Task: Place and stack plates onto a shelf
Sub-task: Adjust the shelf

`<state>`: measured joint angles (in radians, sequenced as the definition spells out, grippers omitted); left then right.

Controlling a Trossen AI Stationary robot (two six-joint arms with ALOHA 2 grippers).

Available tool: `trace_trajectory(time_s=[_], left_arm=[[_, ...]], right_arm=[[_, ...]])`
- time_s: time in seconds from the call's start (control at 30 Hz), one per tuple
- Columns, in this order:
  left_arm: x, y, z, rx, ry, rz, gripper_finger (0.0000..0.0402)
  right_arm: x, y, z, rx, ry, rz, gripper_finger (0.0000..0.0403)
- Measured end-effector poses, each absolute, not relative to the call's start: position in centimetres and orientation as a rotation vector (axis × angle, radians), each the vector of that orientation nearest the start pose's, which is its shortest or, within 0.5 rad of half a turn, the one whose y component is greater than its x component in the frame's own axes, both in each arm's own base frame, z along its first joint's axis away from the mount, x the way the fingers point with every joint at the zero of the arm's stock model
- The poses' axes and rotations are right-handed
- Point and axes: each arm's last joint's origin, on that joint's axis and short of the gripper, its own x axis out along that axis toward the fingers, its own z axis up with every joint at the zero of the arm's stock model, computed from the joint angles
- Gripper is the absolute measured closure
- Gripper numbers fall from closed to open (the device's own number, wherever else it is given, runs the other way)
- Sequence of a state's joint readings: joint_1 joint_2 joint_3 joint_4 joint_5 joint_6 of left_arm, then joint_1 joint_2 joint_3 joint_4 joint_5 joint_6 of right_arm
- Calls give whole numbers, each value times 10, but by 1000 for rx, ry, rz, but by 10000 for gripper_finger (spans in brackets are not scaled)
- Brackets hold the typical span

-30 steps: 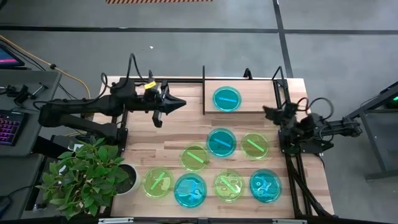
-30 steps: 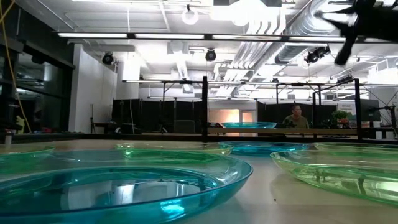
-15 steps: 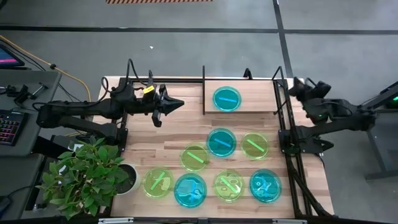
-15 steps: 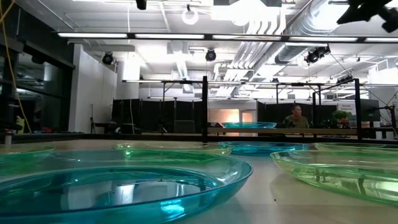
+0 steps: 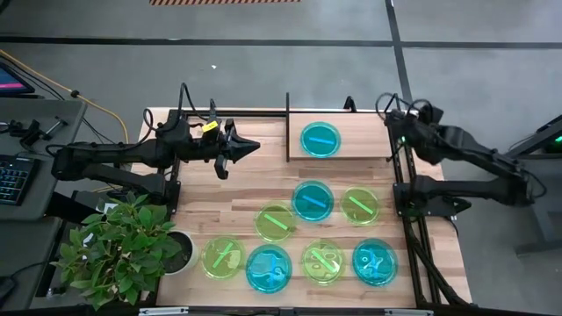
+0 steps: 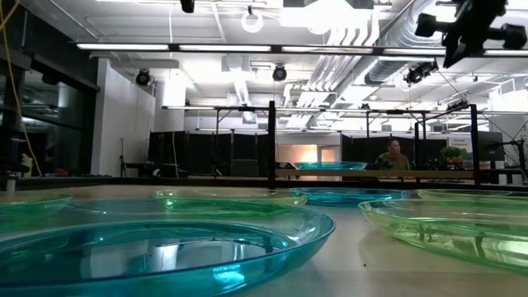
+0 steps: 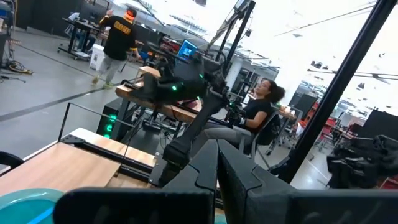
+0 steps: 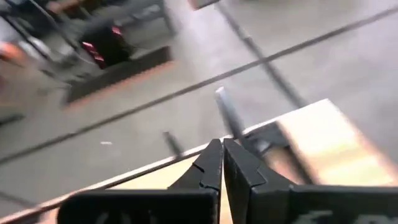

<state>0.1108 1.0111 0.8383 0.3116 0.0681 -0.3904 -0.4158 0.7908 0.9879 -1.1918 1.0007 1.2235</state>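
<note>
On the worktop (image 5: 211, 189) you have seven plates lying loose in front of the shelf (image 5: 351, 145); the eighth, a cyan plate (image 5: 320, 139), already sits flat on the shelf's wood base board, between the black upright rods; nothing is stacked on it. Just in front of the shelf lie a second cyan plate (image 5: 312, 200) and a green plate (image 5: 359, 205) side by side, close together; a green plate (image 5: 276, 222) lies just beside the cyan one, toward the near edge. Along the near edge you see a row of four: green (image 5: 222, 258), cyan (image 5: 268, 269), green (image 5: 323, 262), cyan (image 5: 375, 262); the first two look to be touching or overlapping at their rims, though you cannot tell which. Your left gripper (image 5: 250, 145) hovers over bare wood to the left of the shelf, pointing toward it, jaws together and empty; the left wrist view shows the two dark fingers (image 7: 205, 171) pressed flat against each other. Your right gripper (image 5: 391, 112) sits at the shelf's right rear corner, above the black rods; its jaws are together too, holding nothing, as the right wrist view shows. Beside the worktop's left near corner stands a potted plant (image 5: 123, 250); across the room, in the low view, a person (image 6: 394, 155) sits behind the shelf.
</note>
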Motion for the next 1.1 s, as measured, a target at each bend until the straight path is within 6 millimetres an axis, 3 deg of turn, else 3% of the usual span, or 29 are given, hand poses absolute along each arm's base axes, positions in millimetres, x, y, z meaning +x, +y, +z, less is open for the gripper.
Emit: trace_trajectory(time_s=[0.23,0.53,0.87,1.1], left_arm=[[226,23,358,-377,-145,15,401],[226,23,358,-367,-144,16,401],[226,24,358,-371,-151,48,401],[226,24,358,-372,-152,55,401]], right_arm=[[72,-96,327,639,504,-1892,403],[70,-122,293,785,919,-1730,403],[76,-123,288,876,937,-1596,403],[82,-128,289,949,842,-1518,403]])
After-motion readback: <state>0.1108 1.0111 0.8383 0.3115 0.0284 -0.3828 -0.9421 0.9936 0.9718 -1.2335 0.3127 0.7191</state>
